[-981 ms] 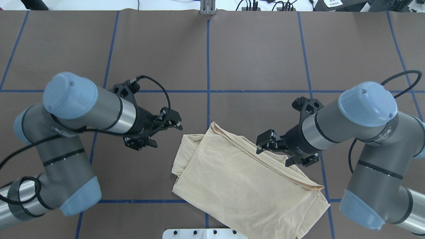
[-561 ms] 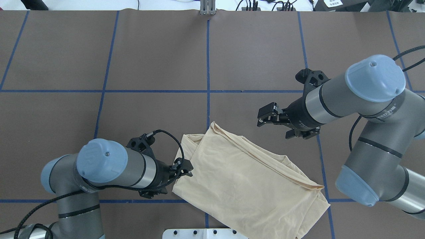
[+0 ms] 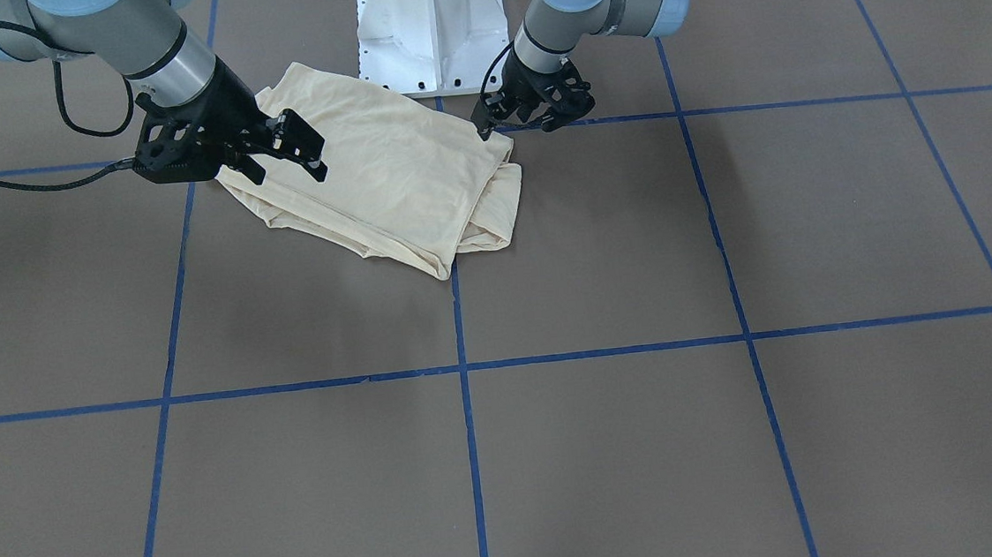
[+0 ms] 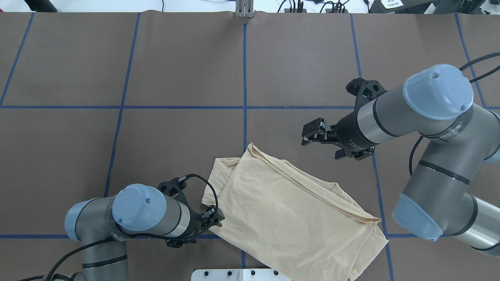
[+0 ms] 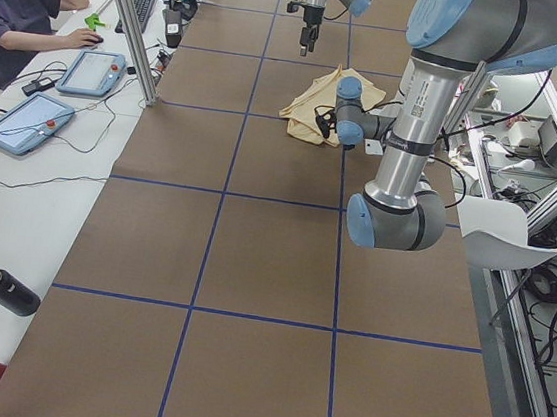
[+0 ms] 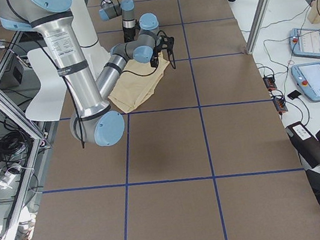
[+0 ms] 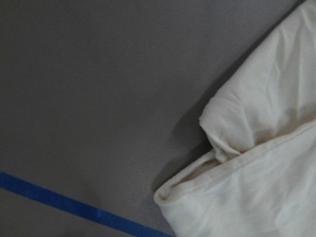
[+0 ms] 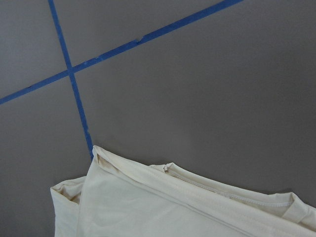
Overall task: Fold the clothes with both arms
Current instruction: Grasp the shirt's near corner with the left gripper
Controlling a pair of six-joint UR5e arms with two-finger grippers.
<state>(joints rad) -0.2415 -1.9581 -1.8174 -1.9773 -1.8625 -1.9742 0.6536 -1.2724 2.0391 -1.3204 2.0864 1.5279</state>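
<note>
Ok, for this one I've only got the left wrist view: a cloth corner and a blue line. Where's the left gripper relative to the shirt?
Observer: The left gripper is right at the shirt's edge on the robot's left side. It's not gripping any cloth yet.
Operator: And the other arm?
Observer: The right gripper hangs open above the table, just past the shirt's far edge, holding nothing.
Operator: Is the shirt spread out?
Observer: No, it lies folded in a slanted band, with no print showing.
</note>
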